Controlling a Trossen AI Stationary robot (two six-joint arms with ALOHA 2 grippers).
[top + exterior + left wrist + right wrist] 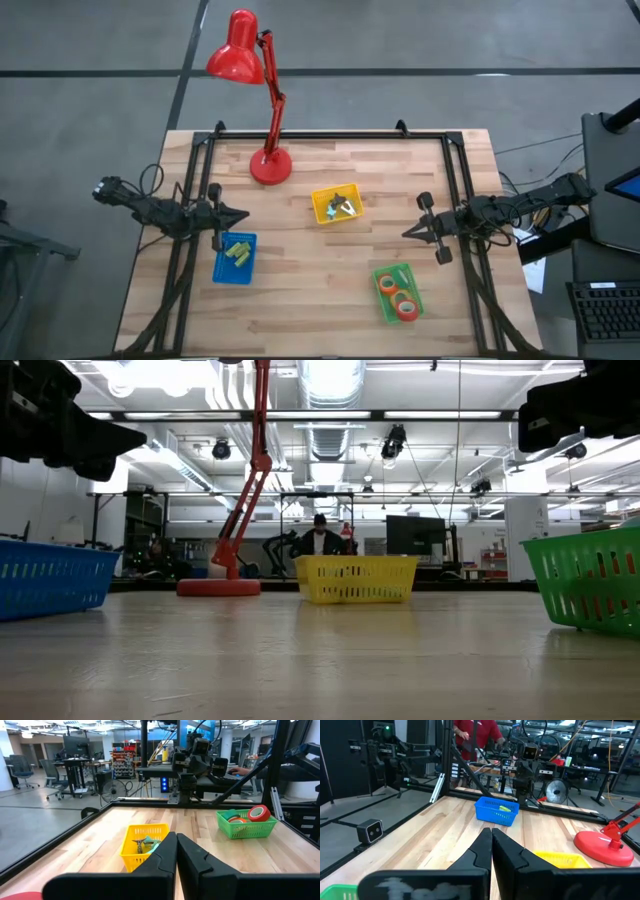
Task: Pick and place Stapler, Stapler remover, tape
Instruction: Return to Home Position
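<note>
My left gripper (243, 214) hangs shut above the table's left side, pointing level toward the right, just beyond the blue basket (235, 257). That basket holds small lime-green oblong pieces (505, 808), perhaps staplers. My right gripper (406, 232) hangs shut over the right side, pointing level toward the left. The yellow basket (336, 205) at the middle holds small grey, teal and whitish clawed pieces (145, 842), seemingly stapler removers. The green basket (398, 292) near the front right holds tape: an orange roll (389, 284) and a red roll (258, 813).
A red desk lamp (235, 55) stands on its round base (270, 165) at the far left of the table. A black frame (330, 134) runs along the far edge and both sides. Bare wood lies between the three baskets. A person sits beyond the table.
</note>
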